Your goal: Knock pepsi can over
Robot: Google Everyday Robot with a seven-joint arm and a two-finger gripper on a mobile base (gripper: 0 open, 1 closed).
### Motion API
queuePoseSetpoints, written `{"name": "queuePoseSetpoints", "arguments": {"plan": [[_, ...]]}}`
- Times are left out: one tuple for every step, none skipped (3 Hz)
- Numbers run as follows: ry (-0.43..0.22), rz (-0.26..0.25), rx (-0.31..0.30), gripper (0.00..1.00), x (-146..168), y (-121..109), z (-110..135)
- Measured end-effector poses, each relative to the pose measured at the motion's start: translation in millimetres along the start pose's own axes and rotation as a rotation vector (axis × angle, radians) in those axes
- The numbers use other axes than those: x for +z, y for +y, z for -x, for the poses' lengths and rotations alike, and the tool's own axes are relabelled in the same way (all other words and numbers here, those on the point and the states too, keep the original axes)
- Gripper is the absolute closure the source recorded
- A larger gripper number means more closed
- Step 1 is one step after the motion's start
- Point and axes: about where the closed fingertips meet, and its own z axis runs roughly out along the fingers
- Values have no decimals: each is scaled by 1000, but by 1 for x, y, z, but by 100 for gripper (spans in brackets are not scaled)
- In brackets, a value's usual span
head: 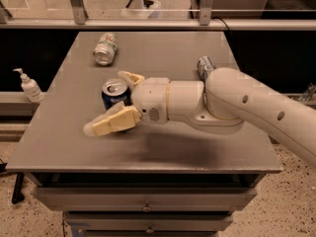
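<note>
The pepsi can (113,95), dark blue with a silver top, stands upright on the grey table (69,142) at centre left. My gripper (109,101) reaches in from the right and is open. One cream finger (112,122) lies in front of the can. The other finger (131,77) sits behind it to the right. The can stands between the two fingers, with its lower part hidden by the near finger.
A pale silver-green can (105,49) lies on its side at the back left of the table. A silver-and-blue can (206,66) shows behind my arm at the right. A white pump bottle (30,86) stands off the table to the left.
</note>
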Motion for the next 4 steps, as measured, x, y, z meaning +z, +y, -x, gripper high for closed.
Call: {"name": "queuePoseSetpoints", "arguments": {"plan": [[-9,-8,16,0,3,-2,-15],[-13,-23,27,18,1,-6,-25],[-16,-35,31,42,-4,-11,-30],[-16,-40,27,64,-9,-14,-29]]}}
